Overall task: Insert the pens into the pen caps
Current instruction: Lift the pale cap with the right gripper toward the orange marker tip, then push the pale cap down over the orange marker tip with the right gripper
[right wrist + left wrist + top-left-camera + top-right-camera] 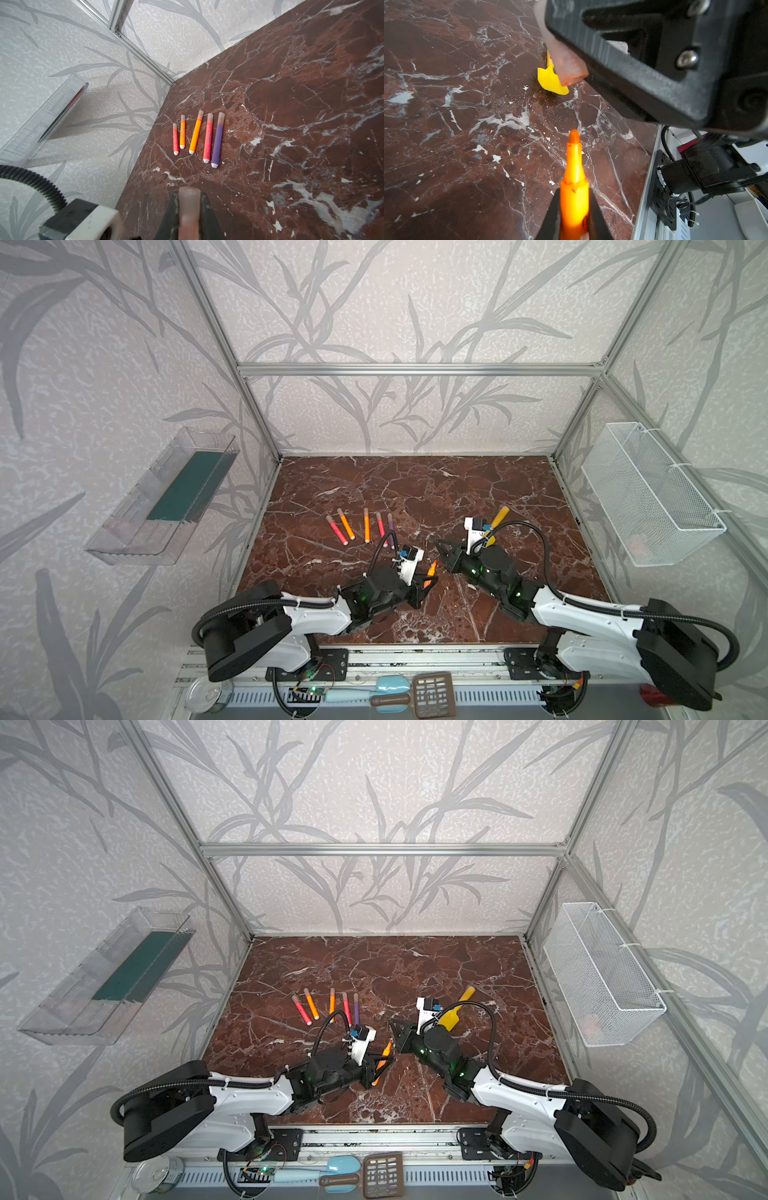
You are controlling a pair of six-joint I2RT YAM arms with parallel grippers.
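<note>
There are three slim orange plastic marker pens (182, 135) (195, 136) (574, 197), two red-pink pens (175, 138) (208, 138), one purple pen (217, 143), six translucent plastic caps (189, 199) and one yellow spatula (550, 81).

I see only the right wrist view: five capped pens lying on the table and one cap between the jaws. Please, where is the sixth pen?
Observer: The left gripper is shut on it: an orange pen, held above the table.
Operator: Is its tip bare?
Observer: Yes. The left wrist view shows the tip uncovered, apart from the pen cap in the right gripper.
Operator: Is something near my arm?
Observer: A yellow spatula lies on the table by the right wrist.
</note>
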